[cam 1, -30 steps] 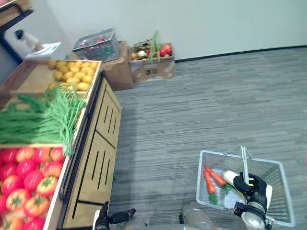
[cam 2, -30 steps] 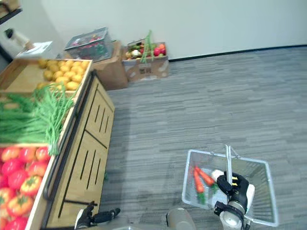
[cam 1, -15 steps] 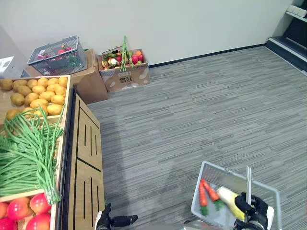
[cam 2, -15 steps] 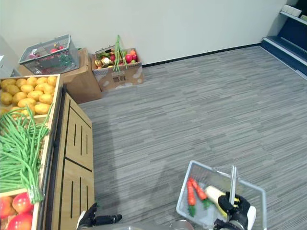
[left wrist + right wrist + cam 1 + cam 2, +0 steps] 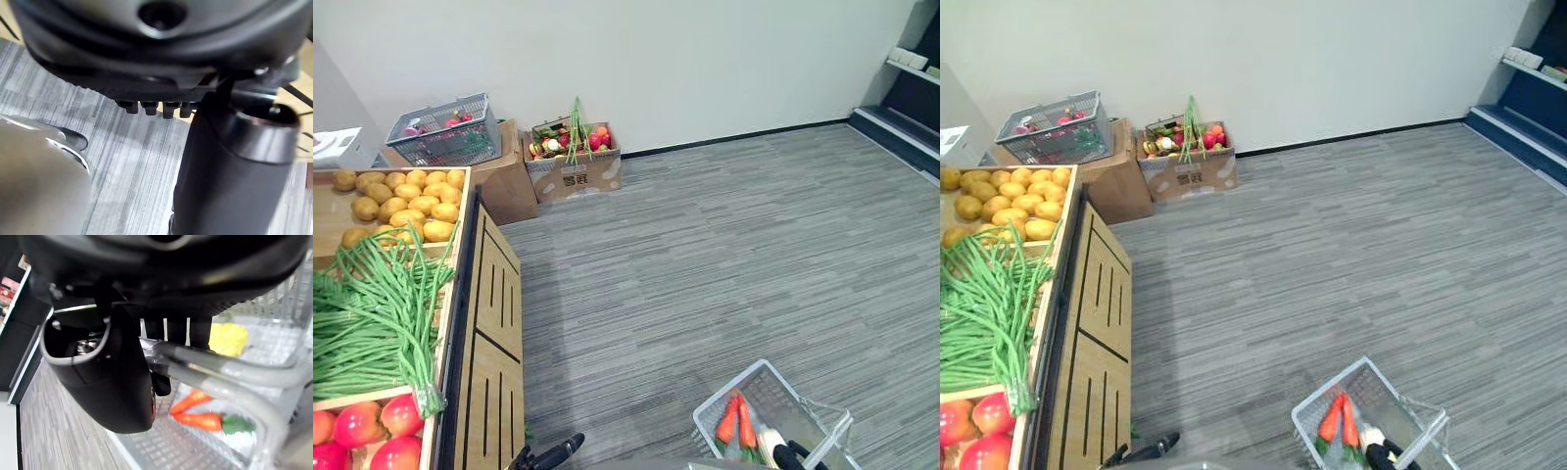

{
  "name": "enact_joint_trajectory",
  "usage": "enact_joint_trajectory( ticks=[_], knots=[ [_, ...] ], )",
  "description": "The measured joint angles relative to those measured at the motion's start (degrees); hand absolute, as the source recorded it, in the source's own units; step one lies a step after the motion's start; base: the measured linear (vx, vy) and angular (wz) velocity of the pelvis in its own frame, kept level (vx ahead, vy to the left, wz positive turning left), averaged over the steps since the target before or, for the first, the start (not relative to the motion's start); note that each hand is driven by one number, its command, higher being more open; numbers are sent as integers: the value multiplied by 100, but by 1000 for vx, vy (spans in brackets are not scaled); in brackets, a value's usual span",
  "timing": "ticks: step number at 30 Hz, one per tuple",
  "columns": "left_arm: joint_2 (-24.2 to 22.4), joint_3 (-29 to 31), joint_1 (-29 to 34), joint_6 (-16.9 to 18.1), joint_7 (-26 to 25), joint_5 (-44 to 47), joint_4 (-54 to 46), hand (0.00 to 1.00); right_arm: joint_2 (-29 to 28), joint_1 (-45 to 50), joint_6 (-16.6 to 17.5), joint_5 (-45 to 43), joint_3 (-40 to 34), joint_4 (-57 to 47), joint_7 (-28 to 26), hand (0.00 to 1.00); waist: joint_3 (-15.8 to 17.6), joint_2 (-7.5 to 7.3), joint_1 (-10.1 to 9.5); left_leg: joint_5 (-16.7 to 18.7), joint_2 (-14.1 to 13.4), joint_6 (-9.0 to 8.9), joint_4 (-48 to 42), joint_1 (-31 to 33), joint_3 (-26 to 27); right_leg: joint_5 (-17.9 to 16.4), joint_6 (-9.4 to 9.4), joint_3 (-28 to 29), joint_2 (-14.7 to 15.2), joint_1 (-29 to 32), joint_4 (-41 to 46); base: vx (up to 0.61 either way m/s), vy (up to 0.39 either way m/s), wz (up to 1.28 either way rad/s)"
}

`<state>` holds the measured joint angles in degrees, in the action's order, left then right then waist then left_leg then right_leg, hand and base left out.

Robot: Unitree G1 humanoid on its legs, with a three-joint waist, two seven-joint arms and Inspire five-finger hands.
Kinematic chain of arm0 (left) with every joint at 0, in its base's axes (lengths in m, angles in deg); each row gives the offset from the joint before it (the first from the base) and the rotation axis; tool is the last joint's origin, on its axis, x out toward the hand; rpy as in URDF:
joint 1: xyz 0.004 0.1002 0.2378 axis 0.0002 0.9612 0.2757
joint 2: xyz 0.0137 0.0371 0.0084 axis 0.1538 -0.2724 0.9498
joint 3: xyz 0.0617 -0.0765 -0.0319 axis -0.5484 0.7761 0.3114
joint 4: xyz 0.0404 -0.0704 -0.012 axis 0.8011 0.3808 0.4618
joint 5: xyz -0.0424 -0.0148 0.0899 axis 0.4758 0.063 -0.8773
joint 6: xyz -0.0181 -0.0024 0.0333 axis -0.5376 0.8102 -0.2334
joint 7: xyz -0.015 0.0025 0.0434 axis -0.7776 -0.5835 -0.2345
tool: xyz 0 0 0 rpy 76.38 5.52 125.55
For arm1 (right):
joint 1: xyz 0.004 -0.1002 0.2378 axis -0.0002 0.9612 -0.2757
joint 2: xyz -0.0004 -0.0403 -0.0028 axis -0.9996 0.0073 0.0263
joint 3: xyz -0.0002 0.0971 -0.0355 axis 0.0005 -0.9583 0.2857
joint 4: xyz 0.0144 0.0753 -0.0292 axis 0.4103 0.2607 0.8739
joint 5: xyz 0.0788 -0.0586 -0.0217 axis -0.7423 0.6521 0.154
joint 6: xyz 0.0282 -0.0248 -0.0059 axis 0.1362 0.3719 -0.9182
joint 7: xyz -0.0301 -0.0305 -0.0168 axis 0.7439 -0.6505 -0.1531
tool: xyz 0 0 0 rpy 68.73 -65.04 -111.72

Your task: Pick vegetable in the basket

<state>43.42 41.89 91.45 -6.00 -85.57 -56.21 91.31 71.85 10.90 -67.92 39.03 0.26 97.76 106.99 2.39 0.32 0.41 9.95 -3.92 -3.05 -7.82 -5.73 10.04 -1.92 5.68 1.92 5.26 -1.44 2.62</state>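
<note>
1. The green beans (image 5: 372,313) lie on the produce stand (image 5: 494,333).
2. My left hand (image 5: 551,456) hangs low beside the stand, fingers loosely straight and empty.
3. The basket (image 5: 729,397) holds carrots (image 5: 737,423).
4. My right hand (image 5: 787,456) has its fingers wrapped round the basket handle (image 5: 230,374).
5. I judge I'm between picks. Next, the left hand should reach up to the stand and grip a vegetable.
</note>
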Motion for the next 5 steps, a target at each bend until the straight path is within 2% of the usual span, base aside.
enact_joint_trajectory(
  ticks=[5],
  knots=[
    [-20,31,13,-86,-104,159,74,100,106,-33,-133,13,181,138,-104,0,37,2,-1,-90,-47,3,262,-134,2,203,-55,-68,-61,-101,-236,-146,-25,1]
  ],
)
